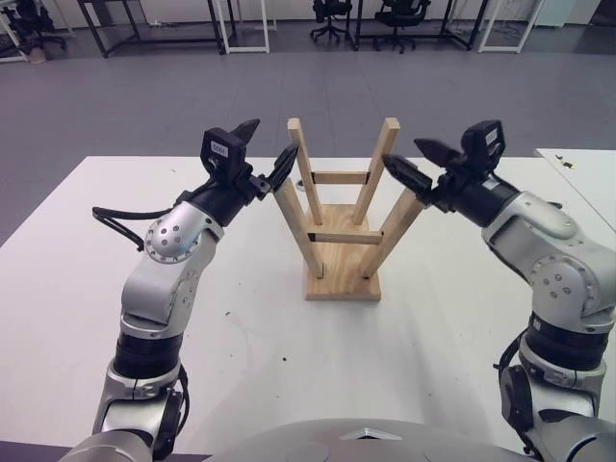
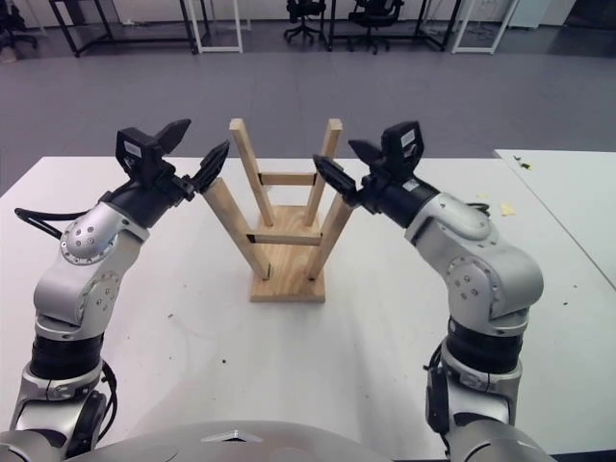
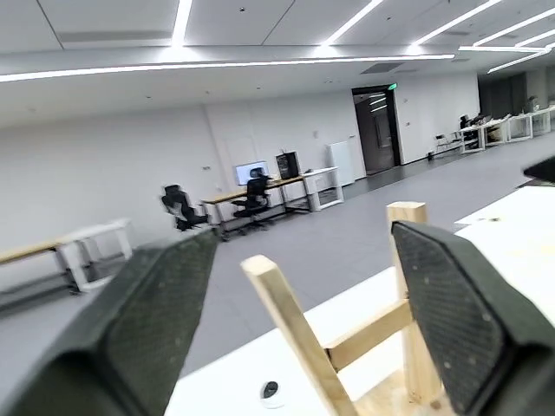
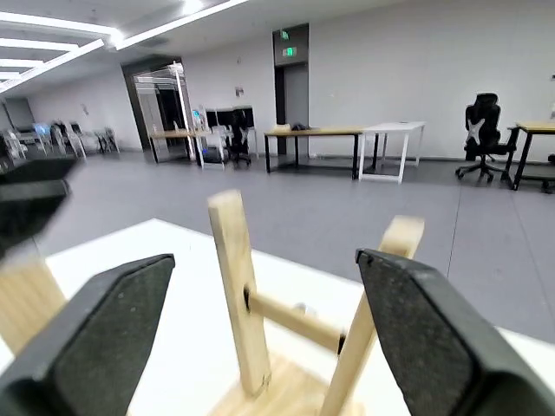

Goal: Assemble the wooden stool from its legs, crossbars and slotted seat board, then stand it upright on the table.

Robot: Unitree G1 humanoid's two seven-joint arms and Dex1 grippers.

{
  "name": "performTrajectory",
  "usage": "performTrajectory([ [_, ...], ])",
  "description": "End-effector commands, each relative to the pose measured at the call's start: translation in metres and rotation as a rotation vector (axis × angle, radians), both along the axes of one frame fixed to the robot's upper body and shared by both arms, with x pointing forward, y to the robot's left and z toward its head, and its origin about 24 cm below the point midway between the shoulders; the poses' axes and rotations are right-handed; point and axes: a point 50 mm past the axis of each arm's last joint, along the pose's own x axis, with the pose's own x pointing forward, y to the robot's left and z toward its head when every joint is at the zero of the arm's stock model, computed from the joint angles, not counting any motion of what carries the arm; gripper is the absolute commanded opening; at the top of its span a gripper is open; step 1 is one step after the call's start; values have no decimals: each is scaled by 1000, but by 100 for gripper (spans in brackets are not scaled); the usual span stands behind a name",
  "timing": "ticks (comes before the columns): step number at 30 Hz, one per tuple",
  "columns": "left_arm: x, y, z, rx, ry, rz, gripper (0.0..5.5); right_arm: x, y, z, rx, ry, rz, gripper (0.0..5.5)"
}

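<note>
Though upside down, pale square-edged wooden stool [image 1: 344, 237].

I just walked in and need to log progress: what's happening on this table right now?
The wooden stool is put together but sits upside down on the table, its seat board flat on the tabletop and its legs pointing up, with crossbars fitted between them. The left gripper and right gripper hover open beside the upper leg ends, holding nothing. The stool is not yet turned upright.
</note>
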Motion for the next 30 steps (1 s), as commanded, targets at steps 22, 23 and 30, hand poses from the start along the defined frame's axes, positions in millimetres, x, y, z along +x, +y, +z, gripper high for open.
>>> performTrajectory([
  [22,-60,87,-174,356,610,249,369,35,-83,-37,-483,-69,-544,390],
  [23,-56,83,-177,360,619,249,369,39,-85,-56,-503,-17,-556,390],
  [30,-26,57,-204,476,735,130,369,71,-25,-213,-600,350,-204,390],
])
